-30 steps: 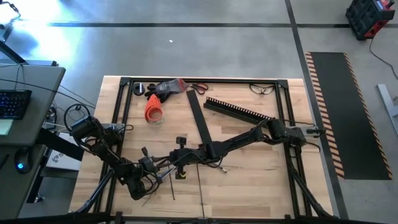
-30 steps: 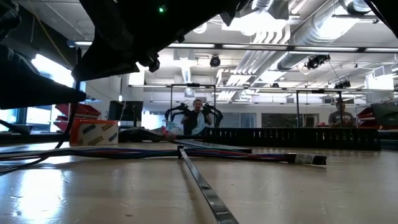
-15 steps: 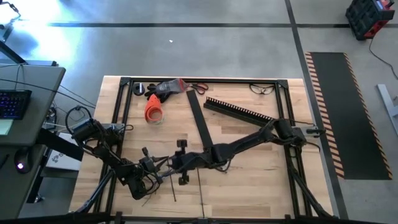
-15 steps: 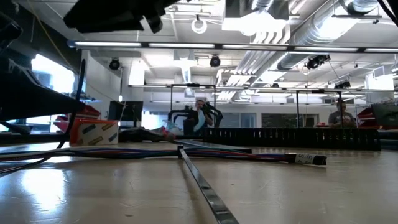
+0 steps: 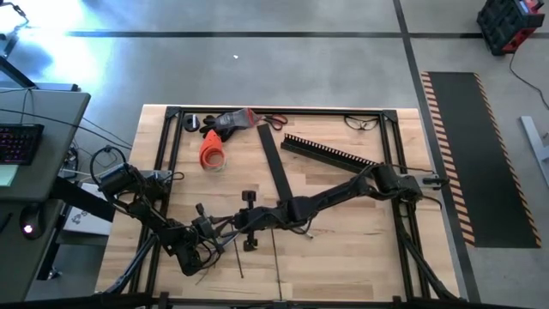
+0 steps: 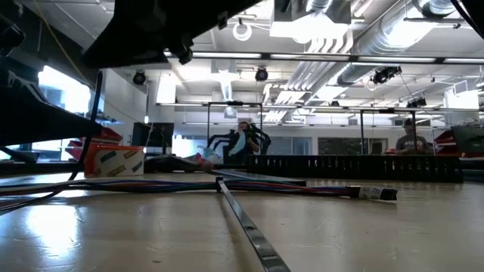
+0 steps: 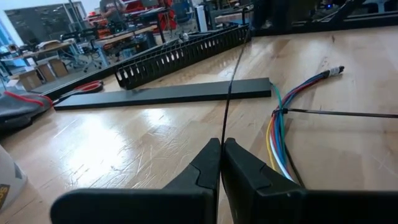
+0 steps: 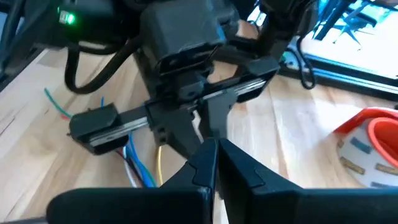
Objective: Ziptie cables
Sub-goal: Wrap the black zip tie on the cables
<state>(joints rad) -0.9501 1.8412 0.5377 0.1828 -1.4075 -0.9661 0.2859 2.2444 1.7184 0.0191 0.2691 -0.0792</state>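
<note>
Your left gripper (image 7: 220, 163) has its fingers pressed together on a thin black zip tie strap (image 7: 231, 87), which runs on from the tips toward the slotted cable duct (image 7: 186, 55). Your right gripper (image 8: 214, 163) is pinched shut too, nose to nose with the left one; whether it holds the strap can't be made out.

On the high view's clock face both tips meet at about 7 o'clock on the table (image 5: 360, 249). The cables (image 7: 280, 134) lie flat just beside them, with a thin dark tie crossing the bundle.

Handling, my read:
- Cables are light, limp and slick. The bundle will sag and the strands will splay if you lift one end.
- Grab mid-bundle, next to the crossing tie, not the loose ends.
- The strap is springy and thin, so it may twist out of a pinch.

Hard to see:
- The arms cover most of the bundle in the high view.
- The low view shows only a flat streak of wires.
- The zip tie head isn't visible.
</note>
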